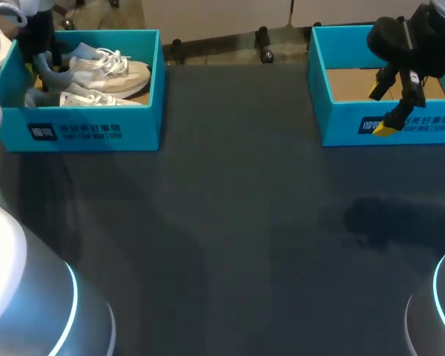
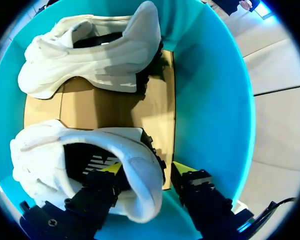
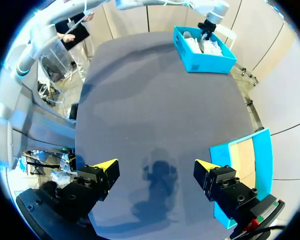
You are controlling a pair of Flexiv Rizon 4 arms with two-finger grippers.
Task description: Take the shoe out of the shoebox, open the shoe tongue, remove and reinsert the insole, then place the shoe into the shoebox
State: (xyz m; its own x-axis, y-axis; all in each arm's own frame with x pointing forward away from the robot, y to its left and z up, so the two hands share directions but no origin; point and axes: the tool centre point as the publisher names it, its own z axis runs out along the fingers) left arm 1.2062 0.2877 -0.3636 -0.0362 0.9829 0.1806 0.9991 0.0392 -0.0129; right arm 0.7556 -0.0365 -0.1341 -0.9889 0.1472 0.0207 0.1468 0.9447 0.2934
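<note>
Teal left shoebox (image 1: 96,130) holds both shoes, so putting one back looks to be the step in hand. The left end effector (image 2: 145,168) straddles the near shoe (image 2: 50,150) at its heel, fingers spread, no longer pinching; next it must finish opening and lift clear, leaving the shoe in the box. The right end effector (image 3: 156,164) hangs spread above the surface (image 1: 237,222), the empty shoebox (image 1: 341,122) beside it
</note>
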